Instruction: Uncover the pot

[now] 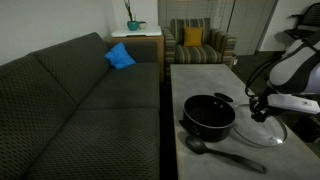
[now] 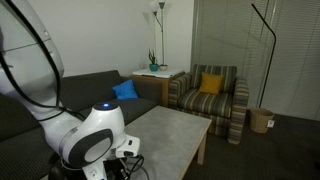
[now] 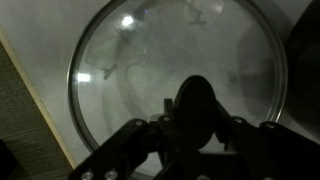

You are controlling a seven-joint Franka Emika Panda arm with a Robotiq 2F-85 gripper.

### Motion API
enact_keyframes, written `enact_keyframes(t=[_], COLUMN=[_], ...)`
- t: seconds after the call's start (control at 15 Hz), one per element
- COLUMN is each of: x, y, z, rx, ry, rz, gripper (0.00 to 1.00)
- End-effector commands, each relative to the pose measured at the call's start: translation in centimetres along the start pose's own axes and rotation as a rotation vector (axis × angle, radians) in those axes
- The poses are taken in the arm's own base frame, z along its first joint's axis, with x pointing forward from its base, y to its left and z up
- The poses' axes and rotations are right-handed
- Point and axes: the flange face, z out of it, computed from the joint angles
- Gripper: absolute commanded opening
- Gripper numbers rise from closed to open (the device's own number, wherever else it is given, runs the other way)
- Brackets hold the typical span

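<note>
The black pot (image 1: 208, 115) stands uncovered on the grey table (image 1: 200, 78), and its dark inside shows. Just to its right is the round glass lid (image 1: 268, 130), low over the table or resting on it; I cannot tell which. My gripper (image 1: 261, 107) reaches down onto the lid from the right. In the wrist view the glass lid (image 3: 150, 60) fills the frame, and my gripper (image 3: 197, 122) is shut on its dark knob (image 3: 197, 100). The pot is hidden behind the arm in an exterior view.
A long black spoon (image 1: 225, 155) lies on the table in front of the pot. A dark sofa (image 1: 80, 100) with a blue cushion (image 1: 120, 56) runs along the table's left side. A striped armchair (image 1: 200, 42) stands beyond the far end.
</note>
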Motion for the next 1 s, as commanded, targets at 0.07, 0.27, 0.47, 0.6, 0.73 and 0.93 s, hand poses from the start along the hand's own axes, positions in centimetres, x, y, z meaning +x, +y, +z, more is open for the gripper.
enact_keyframes(t=[0.07, 0.27, 0.47, 0.6, 0.73, 0.93], x=[0.1, -0.3, -0.3, -0.3, -0.2, -0.2], y=[0.5, 0.6, 0.6, 0.5, 0.3, -0.2], z=[2.2, 3.4, 3.4, 3.1, 1.1, -3.1], rx=[0.024, 0.046, 0.049, 0.065, 0.067, 0.071], ry=[-0.039, -0.067, -0.093, -0.108, -0.102, -0.091], rz=[0.022, 0.024, 0.029, 0.019, -0.005, -0.046], gripper=[0.14, 0.14, 0.14, 0.25, 0.65, 0.85])
